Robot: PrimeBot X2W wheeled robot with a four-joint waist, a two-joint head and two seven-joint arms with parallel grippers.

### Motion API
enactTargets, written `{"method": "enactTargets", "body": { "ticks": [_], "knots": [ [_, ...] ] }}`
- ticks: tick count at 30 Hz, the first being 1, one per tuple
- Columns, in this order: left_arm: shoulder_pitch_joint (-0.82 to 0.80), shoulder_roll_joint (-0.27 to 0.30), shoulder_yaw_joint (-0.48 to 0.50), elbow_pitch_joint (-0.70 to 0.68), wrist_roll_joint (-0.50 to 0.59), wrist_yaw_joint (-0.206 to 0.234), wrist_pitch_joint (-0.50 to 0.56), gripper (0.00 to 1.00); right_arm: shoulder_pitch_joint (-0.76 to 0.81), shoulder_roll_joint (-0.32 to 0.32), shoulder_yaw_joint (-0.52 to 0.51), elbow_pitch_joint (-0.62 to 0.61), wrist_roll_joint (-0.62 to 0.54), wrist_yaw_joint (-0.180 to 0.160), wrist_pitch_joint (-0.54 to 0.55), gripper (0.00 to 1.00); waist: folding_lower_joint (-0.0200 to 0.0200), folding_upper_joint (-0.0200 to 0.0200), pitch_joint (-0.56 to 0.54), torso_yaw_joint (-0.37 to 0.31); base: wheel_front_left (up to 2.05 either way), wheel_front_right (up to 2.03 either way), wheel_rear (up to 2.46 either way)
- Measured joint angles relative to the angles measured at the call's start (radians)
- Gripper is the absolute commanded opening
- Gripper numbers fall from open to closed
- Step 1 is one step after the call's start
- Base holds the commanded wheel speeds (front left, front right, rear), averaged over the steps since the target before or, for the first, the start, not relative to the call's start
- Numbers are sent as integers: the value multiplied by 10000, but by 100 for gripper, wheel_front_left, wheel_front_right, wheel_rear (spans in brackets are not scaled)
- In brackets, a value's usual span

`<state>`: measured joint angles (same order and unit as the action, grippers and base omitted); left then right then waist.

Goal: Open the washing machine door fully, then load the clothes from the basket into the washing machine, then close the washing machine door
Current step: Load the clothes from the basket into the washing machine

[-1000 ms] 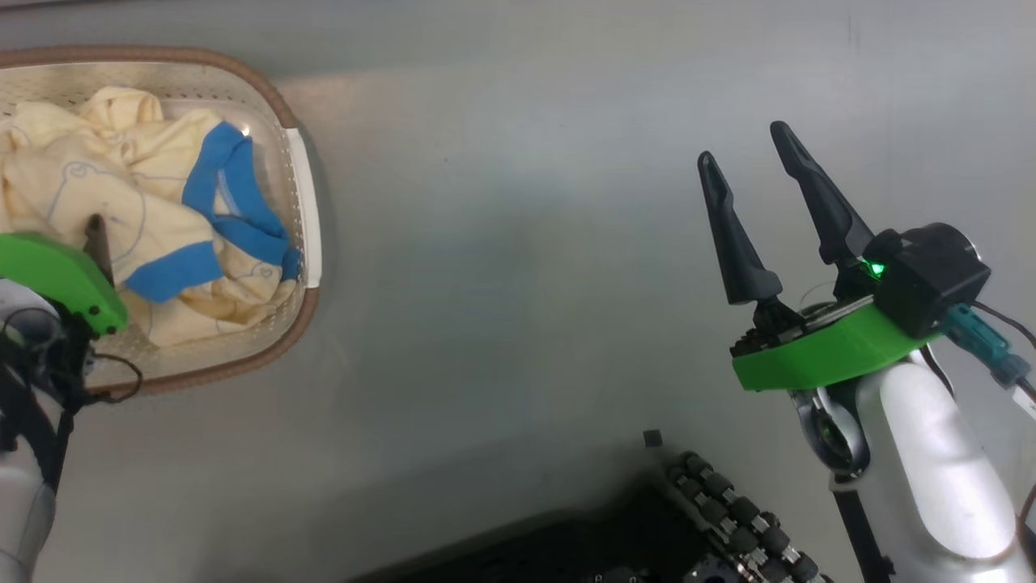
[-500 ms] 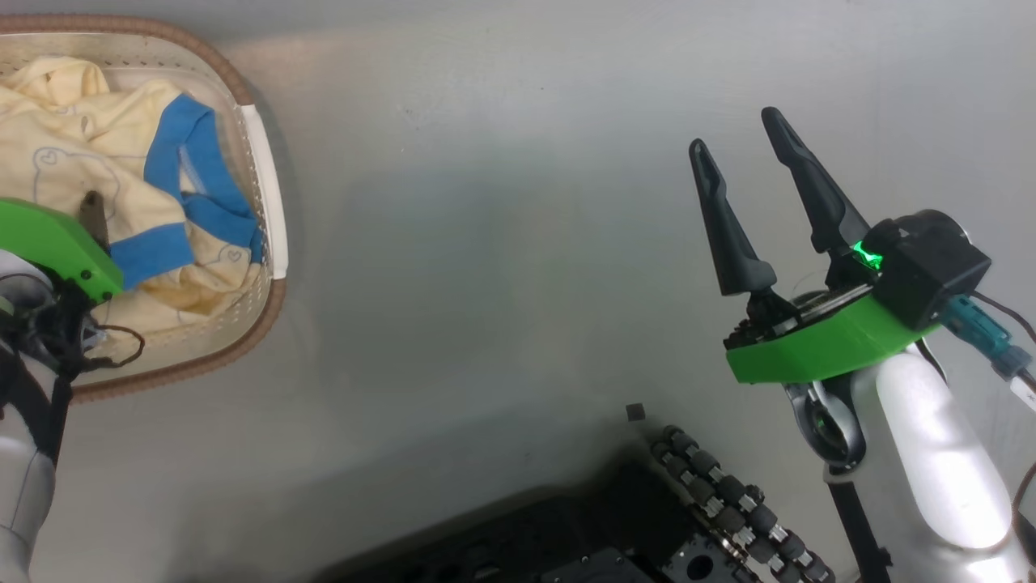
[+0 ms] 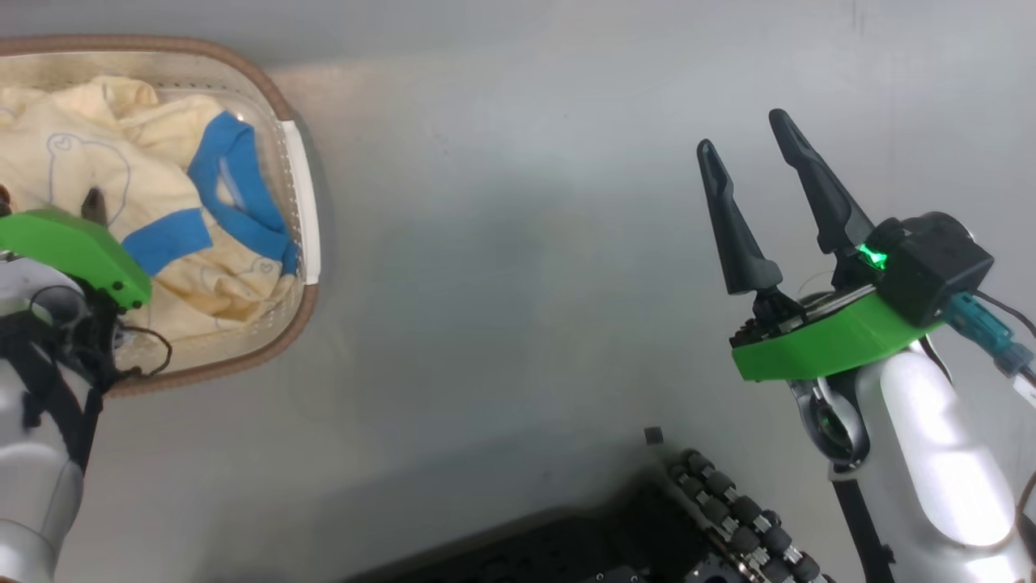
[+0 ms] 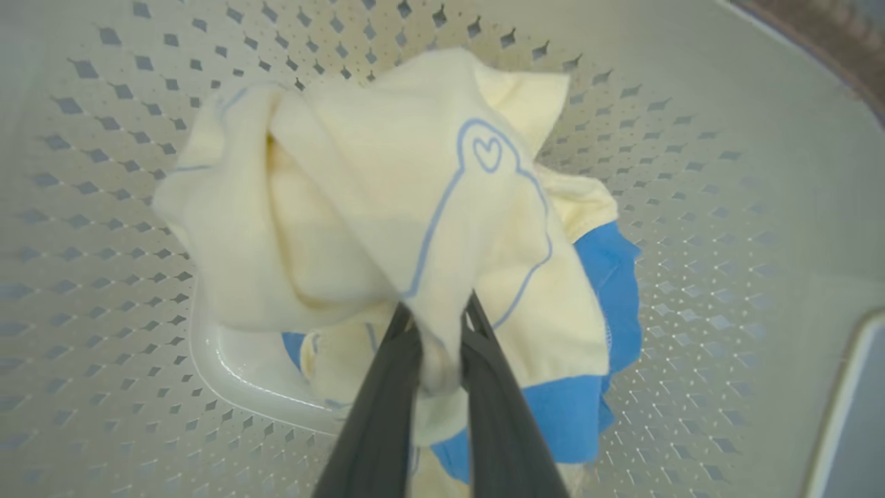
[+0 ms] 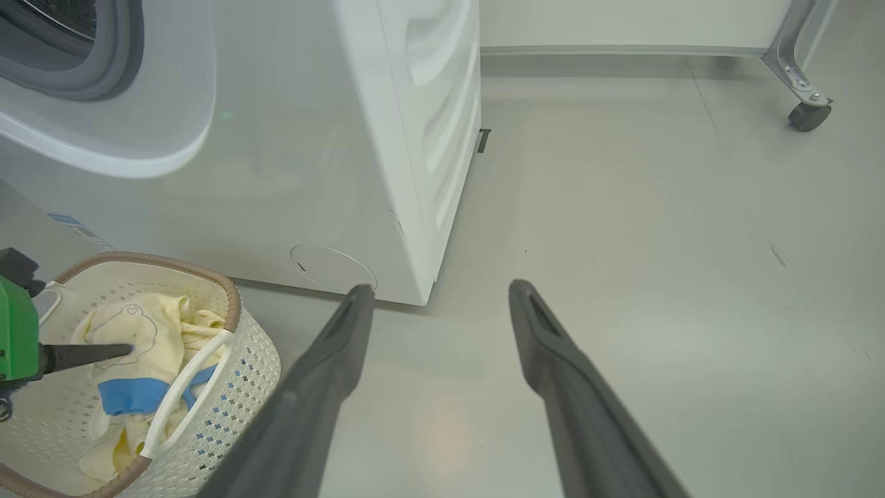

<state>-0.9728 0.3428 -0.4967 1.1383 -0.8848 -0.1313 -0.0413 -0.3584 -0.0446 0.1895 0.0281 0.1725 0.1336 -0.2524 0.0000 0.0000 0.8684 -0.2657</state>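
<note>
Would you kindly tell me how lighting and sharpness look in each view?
Head view: soft, even light, glare stripe on the right forearm. Left wrist view: the clothes fairly crisp, the left gripper soft near the lens. Right wrist view: the right gripper blurs toward the lens, pale sheen on the floor.

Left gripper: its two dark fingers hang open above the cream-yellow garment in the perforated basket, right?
Not open. The left wrist view shows the left gripper shut, pinching a fold of the cream-yellow garment with blue bands. It is inside the cream-white perforated plastic basket, as you said.
</note>
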Motion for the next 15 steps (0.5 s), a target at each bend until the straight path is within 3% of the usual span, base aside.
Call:
{"method": "enactTargets", "body": {
  "ticks": [9,15],
  "knots": [
    [12,-245,-479,228,616,25,-1517,0,36,0,-286,88,-313,0,6,100,-1,0,-790,391,0,0,0],
    [233,-399,-535,75,884,276,-1981,0,104,0,-564,92,-435,0,113,100,-1,0,-1462,582,0,0,0]
  ]
}}
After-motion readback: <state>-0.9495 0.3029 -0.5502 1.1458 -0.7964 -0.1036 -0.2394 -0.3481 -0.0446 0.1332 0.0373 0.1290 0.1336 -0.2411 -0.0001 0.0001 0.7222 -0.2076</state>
